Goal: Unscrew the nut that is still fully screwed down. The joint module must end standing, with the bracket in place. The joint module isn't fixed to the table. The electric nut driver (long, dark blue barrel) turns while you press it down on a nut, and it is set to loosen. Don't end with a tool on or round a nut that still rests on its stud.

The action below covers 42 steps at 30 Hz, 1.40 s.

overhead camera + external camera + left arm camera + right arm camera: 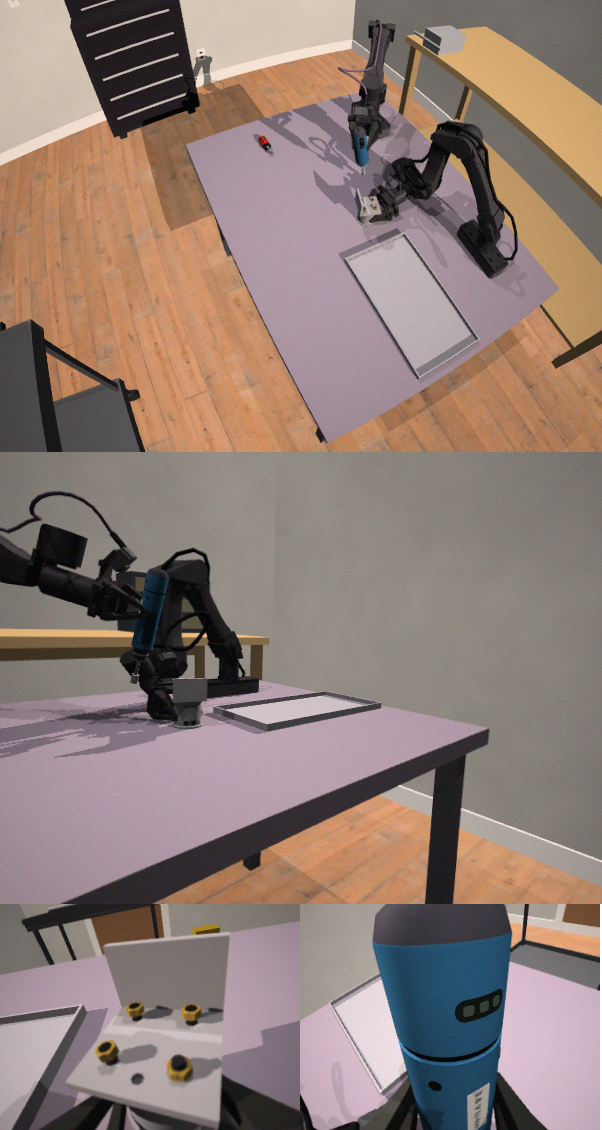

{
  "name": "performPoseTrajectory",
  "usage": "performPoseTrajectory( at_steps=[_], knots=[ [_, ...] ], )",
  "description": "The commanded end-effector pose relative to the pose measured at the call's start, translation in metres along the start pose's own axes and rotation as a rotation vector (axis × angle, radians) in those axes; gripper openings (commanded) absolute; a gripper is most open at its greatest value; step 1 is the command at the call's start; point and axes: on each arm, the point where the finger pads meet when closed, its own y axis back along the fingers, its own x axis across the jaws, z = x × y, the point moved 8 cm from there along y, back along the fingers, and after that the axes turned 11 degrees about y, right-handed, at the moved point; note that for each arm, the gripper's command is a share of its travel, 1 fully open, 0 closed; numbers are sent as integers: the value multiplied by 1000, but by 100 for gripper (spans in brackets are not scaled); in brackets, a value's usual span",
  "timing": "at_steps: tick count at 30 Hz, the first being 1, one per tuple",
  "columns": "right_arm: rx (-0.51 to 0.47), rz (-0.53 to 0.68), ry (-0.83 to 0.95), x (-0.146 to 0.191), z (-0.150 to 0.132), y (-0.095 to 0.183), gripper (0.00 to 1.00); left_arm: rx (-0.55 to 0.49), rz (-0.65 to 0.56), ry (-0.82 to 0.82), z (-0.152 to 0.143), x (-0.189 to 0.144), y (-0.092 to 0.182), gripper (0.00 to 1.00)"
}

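The joint module (367, 219) (188, 717) stands upright on the table, with the white L-shaped bracket (190, 690) (170, 969) on top. In the left wrist view one nut (179, 1071) sits low, its stud protruding above it; the nuts at back left (135, 1009), back right (191, 1012) and front left (107, 1051) sit raised on their studs. My left gripper (173, 713) is shut on the module's body below the bracket. My right gripper (454, 1079) is shut on the blue nut driver (361, 150) (151, 617) (445, 979), held slightly tilted, its socket in the air clear of the bracket.
A shallow light tray (412, 305) (300, 712) lies beside the module. A small red tool (264, 143) lies near the table's far left corner in the top view. The left arm's links stand close beside the driver. The module's lower body is partly hidden.
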Motion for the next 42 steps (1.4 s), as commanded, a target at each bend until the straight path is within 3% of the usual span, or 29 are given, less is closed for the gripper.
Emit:
performPoseTrajectory(
  at_steps=[1, 12, 14, 16, 26, 42],
  knots=[
    [-213, -19, 15, -5, 46, 6, 42, -4, 1, -1, 2, -1, 0, 59],
    [-215, -19, 12, -5, 46, 6, 42, -4, 1, -1, 2, -1, 0, 59],
    [-213, 3, 39, 6, 37, 10, 42, -4, 1, -1, 2, -1, 0, 59],
    [-260, 13, 58, 11, 54, 12, 42, -4, 1, -1, 2, -1, 0, 59],
    [-287, 50, 141, 27, 48, 16, 42, -4, 1, -1, 2, -1, 0, 59],
    [-342, 40, 139, 23, 84, 21, 42, -4, 1, -1, 2, -1, 0, 59]
  ],
)
